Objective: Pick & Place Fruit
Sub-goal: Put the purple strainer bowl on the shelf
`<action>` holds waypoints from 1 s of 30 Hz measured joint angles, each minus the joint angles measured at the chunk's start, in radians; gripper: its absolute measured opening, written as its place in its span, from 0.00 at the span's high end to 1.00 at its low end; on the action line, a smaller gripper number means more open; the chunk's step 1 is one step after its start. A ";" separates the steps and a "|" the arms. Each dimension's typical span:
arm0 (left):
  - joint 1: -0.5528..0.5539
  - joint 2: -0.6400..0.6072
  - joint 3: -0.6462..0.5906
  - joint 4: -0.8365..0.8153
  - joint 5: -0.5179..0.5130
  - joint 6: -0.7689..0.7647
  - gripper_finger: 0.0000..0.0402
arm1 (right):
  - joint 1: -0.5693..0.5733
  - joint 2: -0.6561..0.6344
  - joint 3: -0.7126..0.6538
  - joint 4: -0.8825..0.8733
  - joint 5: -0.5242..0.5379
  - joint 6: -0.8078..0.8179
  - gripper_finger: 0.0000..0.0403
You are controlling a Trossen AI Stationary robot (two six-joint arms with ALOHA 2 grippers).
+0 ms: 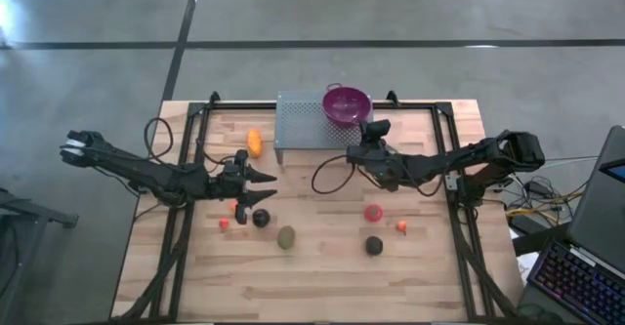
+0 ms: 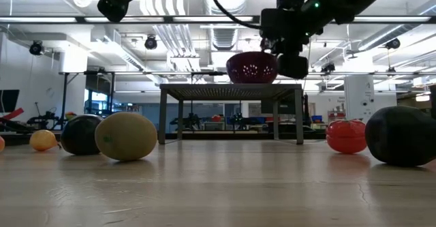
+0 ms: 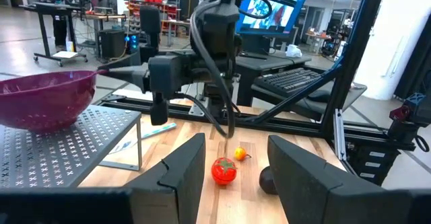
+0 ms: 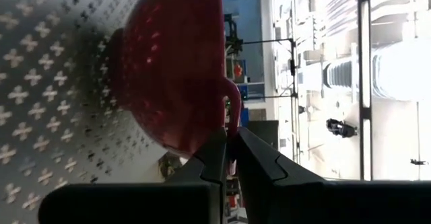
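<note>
Toy fruit lies on the wooden table: an elongated orange one [image 1: 255,142], a small red ball [image 1: 224,223], a small orange ball [image 1: 231,208], a black round [image 1: 261,218], a brown-green oval [image 1: 285,237], a red tomato [image 1: 373,212], a small orange piece [image 1: 402,226] and another black round [image 1: 374,245]. My left gripper [image 1: 269,186] hangs open above the left group, with nothing between its fingers [image 3: 192,163]. My right gripper [image 4: 229,138] is shut, pointing level at the purple bowl [image 1: 347,103], which stands on a grey perforated rack [image 1: 298,120]. My right gripper comes level from the table's right side. Its shut fingertips [image 4: 217,143] stand right at the bowl's loop handle [image 4: 234,109]. I cannot tell whether they touch it. The bowl stands upright on the rack.
The rack stands on thin legs [image 2: 163,114] at the table's far middle. A black frame [image 1: 195,149] runs along the table's sides. A laptop and keyboard [image 1: 586,266] sit beyond the right edge. Bare wood [image 1: 322,276] lies along the near edge.
</note>
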 joint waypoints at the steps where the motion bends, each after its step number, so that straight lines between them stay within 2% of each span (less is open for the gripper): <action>1: 0.000 0.000 0.000 0.000 0.000 0.000 0.58 | 0.000 0.000 0.000 -0.012 0.000 0.014 0.95; 17: 0.000 0.000 0.000 0.000 0.000 0.000 0.58 | 0.038 0.000 0.000 -0.027 0.007 0.017 0.96; 30: 0.000 0.000 0.000 0.000 0.000 0.000 0.58 | 0.061 0.000 0.000 -0.125 0.055 0.039 0.94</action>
